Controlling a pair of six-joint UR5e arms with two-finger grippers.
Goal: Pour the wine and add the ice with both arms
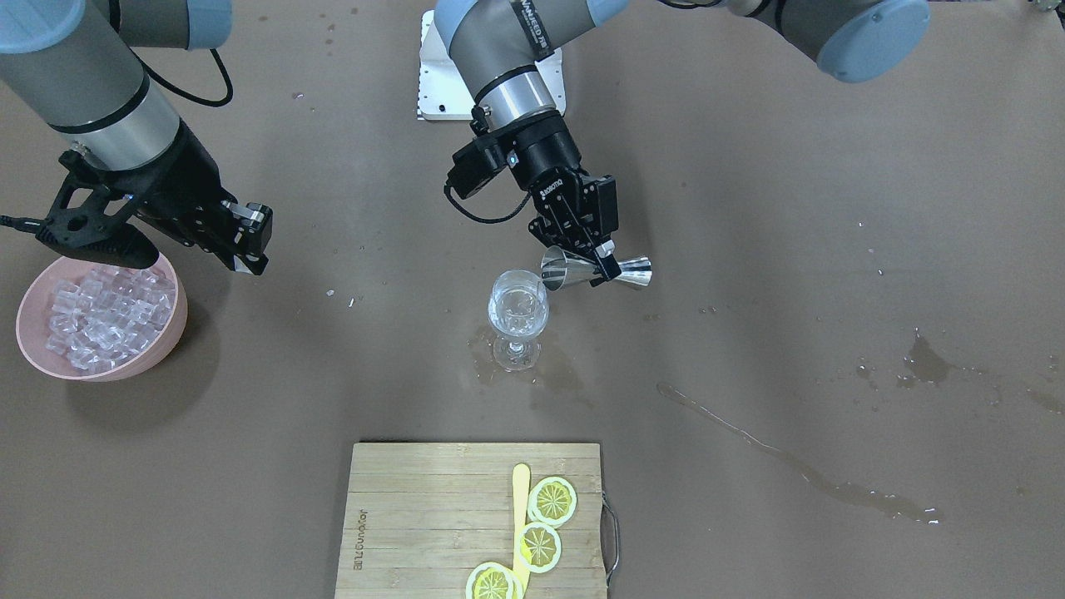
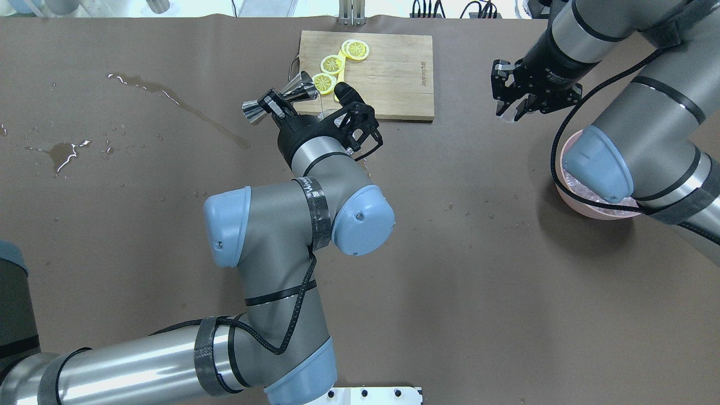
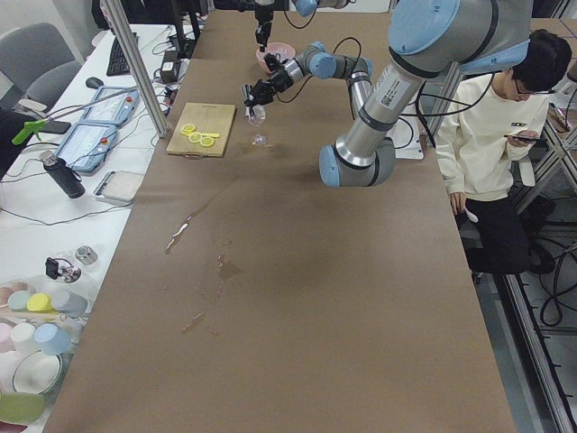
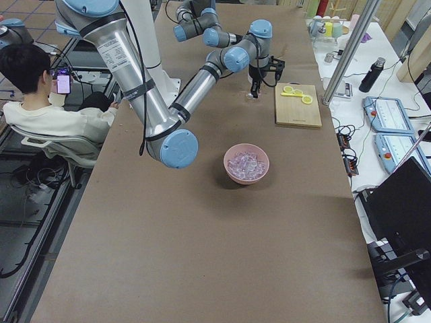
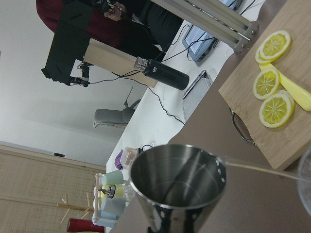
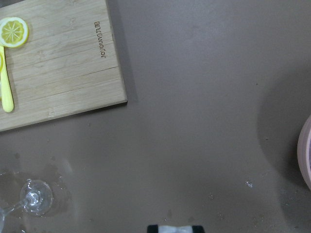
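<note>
Left gripper clamps tilted jigger over wine glass, mid-table. Right gripper pinches ice cube near table's right end.

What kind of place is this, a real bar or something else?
Probably a robotics lab, not a bar: the left arm and right arm work at a long covered table, a seated person watches a phone, and a side bench holds cables and blue controllers.

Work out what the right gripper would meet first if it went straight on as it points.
Most likely the bare table, between the pink bowl and the wine glass; the right gripper points down at it, depth uncertain.
</note>
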